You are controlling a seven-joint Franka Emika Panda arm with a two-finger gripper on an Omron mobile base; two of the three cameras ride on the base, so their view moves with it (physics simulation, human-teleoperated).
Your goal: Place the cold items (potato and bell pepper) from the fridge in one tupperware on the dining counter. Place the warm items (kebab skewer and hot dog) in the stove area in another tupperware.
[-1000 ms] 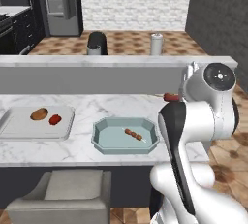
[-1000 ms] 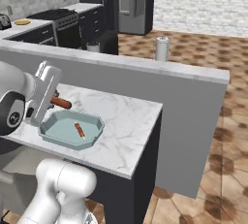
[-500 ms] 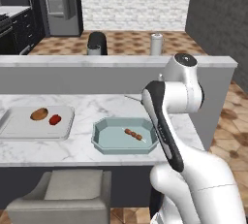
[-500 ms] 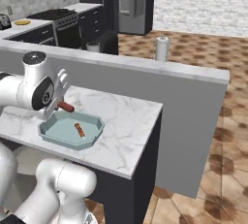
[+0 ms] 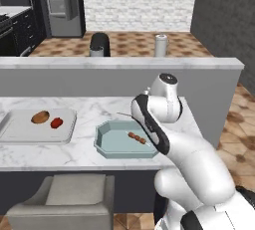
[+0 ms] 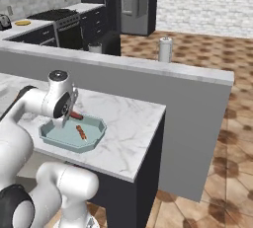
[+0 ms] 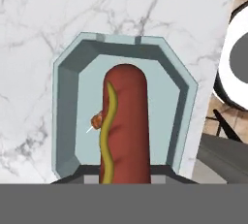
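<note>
1. Grey chair (image 5: 64,199) stands below the counter's near edge
2. White canister (image 5: 160,45) stands on the floor beyond the ledge
3. Dark stool (image 5: 99,45) stands left of the canister

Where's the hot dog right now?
The hot dog is held in the gripper, directly above the teal octagonal tupperware on the dining counter; in the hand view the kebab skewer lies in the container beneath it.
</note>
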